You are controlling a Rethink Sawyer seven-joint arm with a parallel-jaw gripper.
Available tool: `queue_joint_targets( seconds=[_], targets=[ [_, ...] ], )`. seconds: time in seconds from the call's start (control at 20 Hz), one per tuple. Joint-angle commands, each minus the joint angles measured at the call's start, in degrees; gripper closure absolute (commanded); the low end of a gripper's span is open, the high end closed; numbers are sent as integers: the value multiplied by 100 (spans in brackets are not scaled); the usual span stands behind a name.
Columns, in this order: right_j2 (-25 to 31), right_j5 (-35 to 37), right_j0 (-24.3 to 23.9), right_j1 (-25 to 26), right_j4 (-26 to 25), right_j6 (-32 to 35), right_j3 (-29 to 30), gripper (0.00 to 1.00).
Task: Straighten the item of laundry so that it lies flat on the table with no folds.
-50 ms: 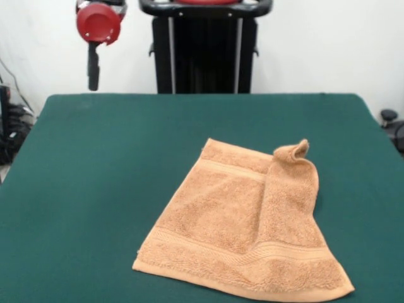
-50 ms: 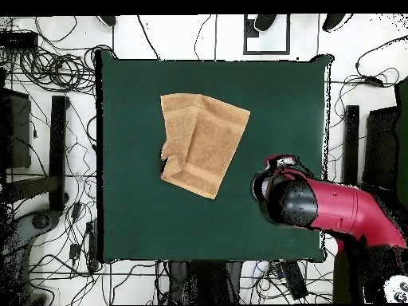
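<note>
Small light orange-tan terry-cloth towel [image 1: 243,230] sits on the big dark green felt-covered counter [image 1: 95,189], well inside the edges. In the front view it lies toward the near right part of the surface; in the overhead view [image 2: 201,143] it is in the upper middle, well apart from the arm.

Progress: partly done, I'd judge. Most of the cloth lies flat, one layer, with the woven band stripes visible along the near edge and again near the far edge. Left to do: one side strip is folded over onto the body, running along the right side in the front view, and its far corner curls up into a small raised peak [image 1: 292,151]. That flap has to be peeled outward and laid down before the towel counts as flat with no folds.

Orientation: the towel is rotated against the counter edges, not square to them. With the flap folded in, the outline reads as a skewed four-sided shape, wider at the near banded edge and narrower at the far end, so its long axis runs roughly near-to-far, tilted diagonally.

The red and black robot arm [image 2: 327,205] is off to the side, over the counter's edge region, clear of the cloth. Gripper [image 1: 93,66] hangs high above the counter's left part in the front view; cannot tell the state of it, nothing held as far as visible.
</note>
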Motion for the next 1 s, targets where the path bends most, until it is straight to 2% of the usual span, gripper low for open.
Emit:
queue_joint_targets(
  seconds=[0.05, 0.2, 0.4, 0.6, 0.8, 1.0],
  targets=[
    [1113, -424, -218, -204, 618, -696, 1049, 0],
    [1516, -686, -651, -313, 951, -691, 1339, 0],
    [1820, -595, -1093, -486, 1094, -951, 1529, 0],
    [2419, -849, -1735, -347, 1304, -960, 1837, 0],
    [2518, -962, -1981, -202, 1116, -934, 1879, 0],
    [2644, -1386, -2192, 273, 845, -776, 1932, 0]
  ],
)
